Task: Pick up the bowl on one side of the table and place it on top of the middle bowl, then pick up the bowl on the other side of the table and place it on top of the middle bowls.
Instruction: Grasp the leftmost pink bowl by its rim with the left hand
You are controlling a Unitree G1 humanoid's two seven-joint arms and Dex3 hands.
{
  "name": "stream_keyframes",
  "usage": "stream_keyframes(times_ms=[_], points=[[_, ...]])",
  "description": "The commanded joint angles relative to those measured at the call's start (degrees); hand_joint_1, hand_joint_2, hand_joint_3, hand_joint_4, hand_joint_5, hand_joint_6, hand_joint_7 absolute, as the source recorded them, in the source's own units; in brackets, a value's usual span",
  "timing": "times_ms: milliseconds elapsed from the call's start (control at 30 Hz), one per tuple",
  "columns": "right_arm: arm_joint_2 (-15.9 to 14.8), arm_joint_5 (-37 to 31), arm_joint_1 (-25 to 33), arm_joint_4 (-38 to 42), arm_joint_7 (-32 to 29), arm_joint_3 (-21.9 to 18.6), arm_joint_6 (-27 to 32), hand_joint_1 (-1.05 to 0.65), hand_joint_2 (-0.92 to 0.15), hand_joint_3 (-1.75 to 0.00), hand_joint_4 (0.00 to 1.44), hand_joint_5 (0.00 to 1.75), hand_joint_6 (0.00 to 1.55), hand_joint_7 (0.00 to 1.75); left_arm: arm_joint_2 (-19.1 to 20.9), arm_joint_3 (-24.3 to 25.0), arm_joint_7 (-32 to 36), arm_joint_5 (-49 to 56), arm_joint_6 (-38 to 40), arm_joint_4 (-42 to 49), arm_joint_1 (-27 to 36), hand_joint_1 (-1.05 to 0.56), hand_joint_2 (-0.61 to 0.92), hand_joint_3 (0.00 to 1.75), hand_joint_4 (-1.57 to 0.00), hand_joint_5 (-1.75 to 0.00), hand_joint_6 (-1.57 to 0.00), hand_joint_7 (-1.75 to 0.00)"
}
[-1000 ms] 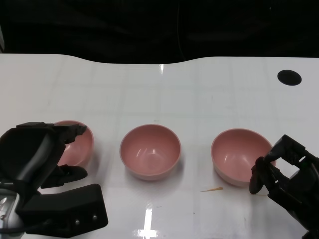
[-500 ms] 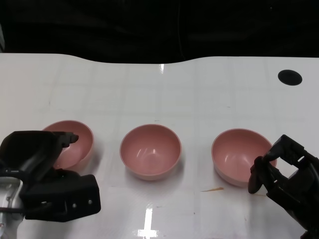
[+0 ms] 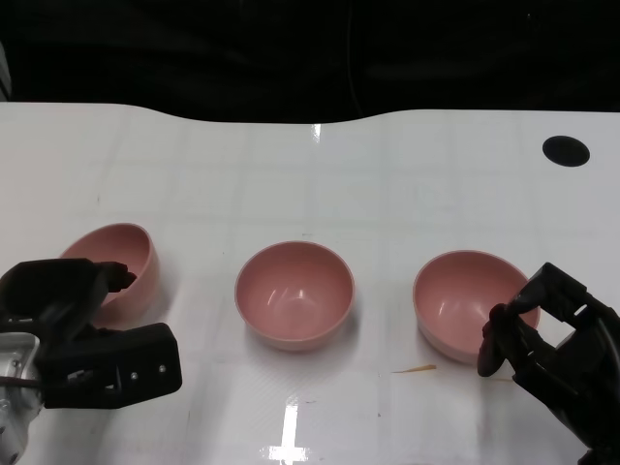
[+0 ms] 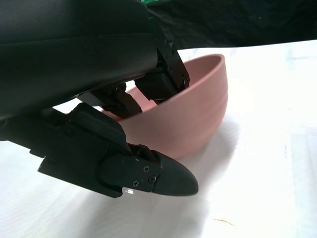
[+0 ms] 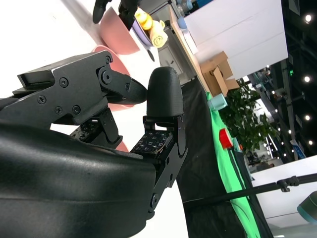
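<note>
The middle bowl (image 3: 294,294) sits upright on the white bench (image 3: 387,184), with bare surface on both sides of it. To its left, the left bowl (image 3: 116,271) is tipped, pinched at the rim by the left hand (image 3: 73,329). To its right, the right bowl (image 3: 463,305) stands upright; the right hand (image 3: 547,354) is closed just beside it, holding nothing. A black hole (image 3: 566,150) lies well beyond, near the bench's far right edge.

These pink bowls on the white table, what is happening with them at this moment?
The robot's left hand grips the round pink plastic bowl on the left by its rim, with fingers inside it; the bowl is tilted, tipped up off the white table. The middle pink bowl and the right pink bowl sit upright, nothing stacked yet. The right hand waits beside the right bowl, holding nothing.
</note>
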Motion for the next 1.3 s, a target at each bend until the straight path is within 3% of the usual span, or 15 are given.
stream_keyframes(times_ms=[33, 133, 200, 233, 367, 400, 433, 500, 533, 867, 1300], points=[[-0.19, -0.18, 0.24, -0.12, -0.31, -0.23, -0.93, -0.1, -0.73, -0.72, 0.82, 1.69, 0.79, 1.39, 0.23, -0.92, 2.17, -1.12, -1.42, 3.27, -1.92, -0.66, 0.92, 0.21, -0.72, -0.03, -0.78, -0.03], [-0.16, -0.4, 0.15, 0.01, -0.4, -0.28, -0.93, -0.1, -0.73, -0.73, 0.81, 1.7, 0.79, 1.39, -0.35, -1.26, 3.09, -2.38, -2.66, 5.47, -2.8, -0.65, 0.92, 0.21, -0.72, -0.03, -0.78, -0.02], [-0.17, -0.59, 0.04, 0.18, -0.55, -0.31, -0.92, -0.11, -0.72, -0.72, 0.82, 1.7, 0.8, 1.4, -1.18, -1.24, 3.75, -3.63, -3.89, 7.47, -3.55, -0.39, 0.92, 0.18, -0.79, -0.05, -0.86, -0.05], [-0.17, -0.64, 0.02, 0.21, -0.58, -0.32, -0.92, -0.11, -0.72, -0.72, 0.82, 1.69, 0.8, 1.4, -1.33, -1.35, 4.01, -3.98, -4.29, 8.16, -3.83, -0.35, 0.92, 0.18, -0.8, -0.05, -0.87, -0.06], [-0.28, -0.46, -0.06, 0.49, -0.03, -0.42, -1.05, -0.11, -0.72, -0.72, 0.82, 1.69, 0.8, 1.4, -1.72, -1.23, 5.08, -5.51, -5.87, 9.15, -3.91, -0.32, 0.92, 0.17, -0.82, -0.05, -0.89, -0.05], [-0.33, -0.31, -0.1, 0.72, 0.3, -0.5, -1.2, -0.11, -0.72, -0.72, 0.82, 1.7, 0.79, 1.4, -2.06, -0.57, 5.02, -6.8, -6.76, 8.78, -3.47, -0.18, 0.89, 0.36, -0.9, -0.83, -0.92, -0.65], [-0.37, -0.23, -0.13, 0.85, 0.5, -0.55, -1.27, -0.1, -0.73, -0.72, 0.81, 1.7, 0.79, 1.39, -2.19, -0.12, 4.93, -7.89, -7.61, 8.27, -3.07, -0.14, 0.86, 0.48, -0.84, -1.28, -0.78, -1.13], [-0.46, -0.21, -0.18, 0.93, 0.57, -0.62, -1.19, -0.1, -0.73, -0.71, 0.81, 1.7, 0.79, 1.39, -2.04, 0.05, 4.97, -9.11, -8.62, 7.32, -2.64, -0.1, 0.8, 0.65, -0.76, -1.65, -0.61, -1.61], [-0.5, -0.38, -0.19, 0.87, 0.34, -0.63, -1.08, -0.1, -0.73, -0.71, 0.81, 1.7, 0.79, 1.39, -1.95, 0.01, 4.81, -9.41, -8.43, 6.76, -2.57, -0.09, 0.78, 0.66, -0.74, -1.7, -0.57, -1.67], [-0.46, -0.58, -0.17, 0.9, 0.16, -0.72, -0.91, -0.1, -0.72, -0.71, 0.83, 1.68, 0.8, 1.38, -1.41, -0.29, 4.49, -10.32, -7.91, 5.15, -2.13, -0.08, 0.81, 0.58, -0.71, -1.75, -0.53, -1.74], [-0.57, -0.26, -0.22, 1.37, 1.13, -0.95, -0.92, -0.1, -0.72, -0.71, 0.83, 1.67, 0.8, 1.38, -1.03, -0.25, 4.45, -10.44, -7.87, 4.07, -1.68, -0.06, 0.81, 0.57, -0.71, -1.75, -0.6, -1.64]])
